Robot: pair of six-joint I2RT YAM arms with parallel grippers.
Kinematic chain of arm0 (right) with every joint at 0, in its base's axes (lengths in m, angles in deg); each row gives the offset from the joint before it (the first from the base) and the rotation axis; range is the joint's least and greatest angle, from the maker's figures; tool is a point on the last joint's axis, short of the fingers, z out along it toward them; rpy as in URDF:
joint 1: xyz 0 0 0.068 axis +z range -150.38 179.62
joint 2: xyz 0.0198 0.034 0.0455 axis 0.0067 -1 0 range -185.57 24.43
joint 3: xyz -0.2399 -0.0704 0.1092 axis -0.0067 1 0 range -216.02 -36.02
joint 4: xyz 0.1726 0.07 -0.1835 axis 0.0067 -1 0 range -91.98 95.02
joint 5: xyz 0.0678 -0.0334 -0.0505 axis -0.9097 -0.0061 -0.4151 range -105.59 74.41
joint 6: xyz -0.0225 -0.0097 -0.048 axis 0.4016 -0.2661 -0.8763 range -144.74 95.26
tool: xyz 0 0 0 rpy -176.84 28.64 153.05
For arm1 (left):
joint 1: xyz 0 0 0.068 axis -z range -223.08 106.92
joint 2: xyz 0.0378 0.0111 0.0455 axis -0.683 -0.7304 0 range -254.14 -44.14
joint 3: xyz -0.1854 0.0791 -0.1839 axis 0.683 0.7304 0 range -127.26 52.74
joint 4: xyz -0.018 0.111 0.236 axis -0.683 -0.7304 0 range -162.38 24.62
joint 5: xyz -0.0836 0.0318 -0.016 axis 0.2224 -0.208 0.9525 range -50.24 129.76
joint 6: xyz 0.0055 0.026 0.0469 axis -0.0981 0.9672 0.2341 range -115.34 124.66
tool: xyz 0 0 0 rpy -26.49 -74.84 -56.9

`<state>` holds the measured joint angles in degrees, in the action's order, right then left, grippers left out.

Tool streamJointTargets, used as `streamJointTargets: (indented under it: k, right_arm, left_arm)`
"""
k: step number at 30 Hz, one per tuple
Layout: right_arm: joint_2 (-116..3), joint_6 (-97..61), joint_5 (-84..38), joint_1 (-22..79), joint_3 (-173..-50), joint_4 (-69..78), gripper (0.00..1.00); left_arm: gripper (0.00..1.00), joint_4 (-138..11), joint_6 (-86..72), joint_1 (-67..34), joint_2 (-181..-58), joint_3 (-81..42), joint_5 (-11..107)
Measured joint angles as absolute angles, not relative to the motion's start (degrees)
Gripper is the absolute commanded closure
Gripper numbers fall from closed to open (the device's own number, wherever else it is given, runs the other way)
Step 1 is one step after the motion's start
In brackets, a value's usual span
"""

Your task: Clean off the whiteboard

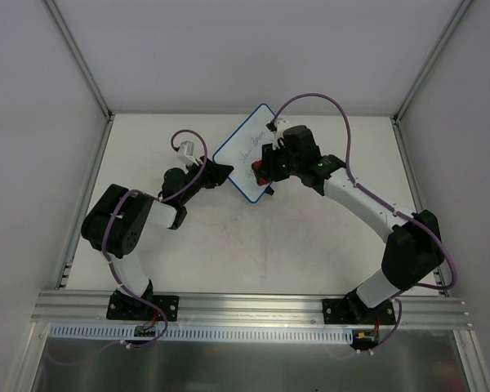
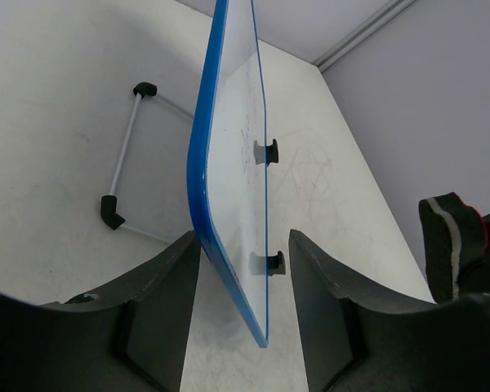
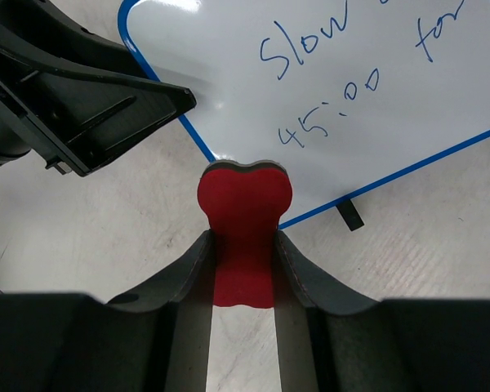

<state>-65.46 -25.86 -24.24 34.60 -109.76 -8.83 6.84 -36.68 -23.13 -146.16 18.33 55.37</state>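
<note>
Pale, scuffed table (image 1: pixel 229 245) inside white walls. Standing askew toward its far side, the whiteboard (image 1: pixel 249 159), showing blue handwriting (image 3: pixel 327 49). Straddling the whiteboard's left corner, the left gripper (image 1: pixel 220 171), one finger touching the rim, the other just apart, unclamped. Clenching a red eraser (image 3: pixel 243 192) at the whiteboard's near edge, the right gripper (image 3: pixel 243 237).

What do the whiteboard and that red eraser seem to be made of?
The whiteboard: glossy white panel, probably coated plastic or metal, since it shines; blue rim looks plastic. The red eraser: matte foam, with a dark felt-like layer along one face.
</note>
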Motion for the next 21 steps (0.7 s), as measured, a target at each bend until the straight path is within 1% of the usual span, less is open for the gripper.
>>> streamJointTargets:
  k: [2,3,6,10,11,12,14,19,20,21]
  right_arm:
    - [-65.94,-25.88,-24.61,34.29,-109.76,-8.74,1.0]
    - [-66.11,-25.88,-24.7,34.16,-109.76,-8.67,1.0]
    - [-66.4,-25.86,-24.98,33.86,-109.76,-8.63,1.0]
    - [-66.42,-25.86,-25.29,33.51,-109.76,-8.19,1.0]
    - [-66.42,-25.86,-25.37,33.42,-109.76,-8.1,1.0]
    - [-66.42,-25.86,-25.48,33.33,-109.76,-8.04,1.0]
    - [-66.42,-25.86,-25.53,33.18,-109.76,-7.93,1.0]
    - [-66.42,-25.86,-25.59,32.72,-109.76,-7.58,1.0]
    - [-66.42,-25.86,-25.61,32.68,-109.76,-7.58,1.0]
    - [-66.42,-25.86,-25.72,32.59,-109.76,-7.54,1.0]
  left_arm:
    - [0.56,6.84,-36.68,-23.13,-146.23,17.89,55.37]
    - [0.59,6.84,-36.7,-23.13,-146.31,17.63,55.37]
    - [0.61,6.95,-36.72,-23.13,-147.3,16.78,55.37]
    - [0.66,6.95,-36.9,-23.13,-148.81,15.97,55.35]
    - [0.71,6.95,-36.92,-23.13,-149.24,15.75,55.35]
    - [0.72,6.95,-37.07,-23.13,-149.7,15.53,55.35]
    - [0.73,6.98,-37.36,-23.13,-150.31,15.38,55.33]
    - [0.8,7.22,-38.03,-23.13,-150.4,15.38,55.31]
    - [0.83,7.28,-38.03,-23.13,-150.4,15.38,55.33]
    - [0.91,7.37,-38.06,-23.13,-150.4,15.38,55.33]
